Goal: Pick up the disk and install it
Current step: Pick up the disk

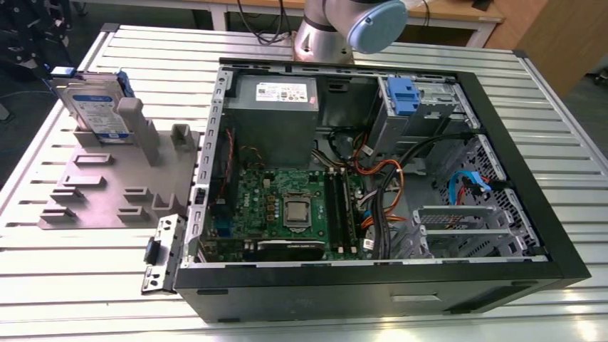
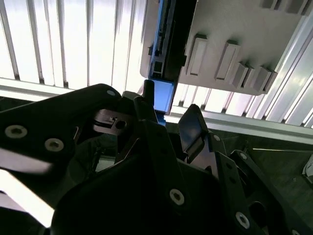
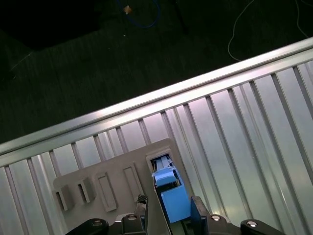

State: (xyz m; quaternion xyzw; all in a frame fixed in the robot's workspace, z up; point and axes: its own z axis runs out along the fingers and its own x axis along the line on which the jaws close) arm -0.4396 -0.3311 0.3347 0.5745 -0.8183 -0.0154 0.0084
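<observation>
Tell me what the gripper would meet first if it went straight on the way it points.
Most likely the disk, standing on edge in the grey holder: its blue end sits between the gripper's open fingers in both wrist views. The gap left is unclear.

Robotics lab, slatted alu bench (image 1: 95, 285), opened PC tower (image 1: 380, 286), robot arm base (image 1: 321, 39)

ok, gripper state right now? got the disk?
Gripper: open, holding nothing. The disk stands upright in the grey holder.
</observation>
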